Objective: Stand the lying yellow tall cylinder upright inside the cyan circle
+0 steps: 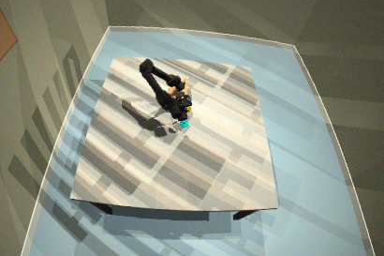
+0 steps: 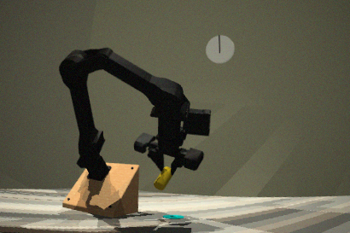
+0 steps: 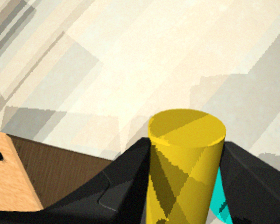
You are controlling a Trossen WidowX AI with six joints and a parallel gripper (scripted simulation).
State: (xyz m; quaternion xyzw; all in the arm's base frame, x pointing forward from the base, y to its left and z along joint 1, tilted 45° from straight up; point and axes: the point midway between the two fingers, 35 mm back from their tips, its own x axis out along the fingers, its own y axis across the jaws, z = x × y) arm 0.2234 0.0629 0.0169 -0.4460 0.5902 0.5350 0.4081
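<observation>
The yellow tall cylinder [image 1: 188, 109] [image 2: 162, 178] [image 3: 185, 165] is held in the air, tilted, its lower end leaning toward the arm's base in the exterior view. My gripper [image 2: 168, 170] [image 3: 185, 148] is shut on it, one finger on each side near its upper end in that view. The cyan circle [image 1: 184, 124] [image 2: 173, 217] [image 3: 219, 200] lies flat on the table, below and slightly to the right of the cylinder in the exterior view. In the wrist view the circle is partly hidden behind the cylinder and the right finger.
The arm's wooden wedge base [image 1: 185, 82] [image 2: 124, 189] [image 3: 11, 175] stands on the table [image 1: 225, 155], close to the circle. The black arm arches above the base. A round pale disc [image 2: 220, 49] is on the wall behind.
</observation>
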